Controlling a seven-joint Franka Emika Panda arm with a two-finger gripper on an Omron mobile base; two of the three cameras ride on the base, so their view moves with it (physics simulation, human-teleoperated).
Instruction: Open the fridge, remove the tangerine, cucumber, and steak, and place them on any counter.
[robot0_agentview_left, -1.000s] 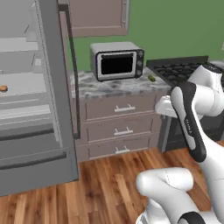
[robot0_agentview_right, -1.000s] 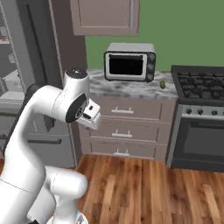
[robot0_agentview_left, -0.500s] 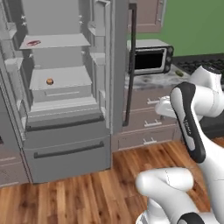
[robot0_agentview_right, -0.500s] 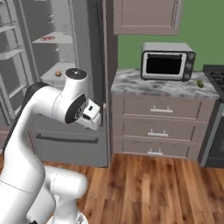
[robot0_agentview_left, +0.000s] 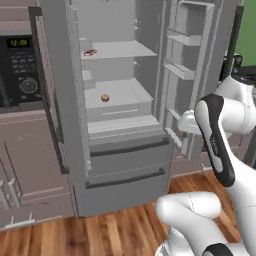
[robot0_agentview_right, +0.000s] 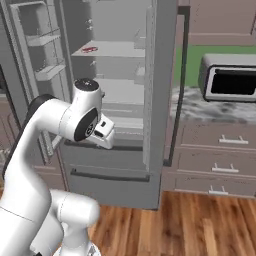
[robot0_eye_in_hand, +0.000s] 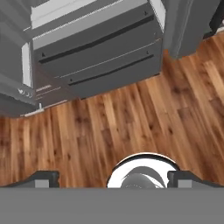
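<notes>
Writing on the built-in microwave's (robot0_agentview_left: 17, 55) black control panel was too blurred to read, and no brand or label showed elsewhere. The fridge (robot0_agentview_left: 120, 165) stood with both upper doors swung open, its two lower drawers shut. In the left base view the steak (robot0_agentview_left: 90, 52) lay on the upper shelf near its left side, and the tangerine (robot0_agentview_left: 105, 98) sat on the shelf below, toward the front. The right base view showed the steak (robot0_agentview_right: 90, 49) on that same upper shelf. I could not make out the cucumber. The gripper (robot0_eye_in_hand: 112, 179) pointed down at the wooden floor (robot0_eye_in_hand: 131, 127) in front of the fridge drawers, its jaws set wide apart with nothing between them. Both foods sat apart from the jaws, which hung before the open compartment. To the right of the fridge, the marbled worktop (robot0_agentview_right: 200, 110) carried a toaster oven (robot0_agentview_right: 230, 77) over taupe drawers (robot0_agentview_right: 220, 155).
</notes>
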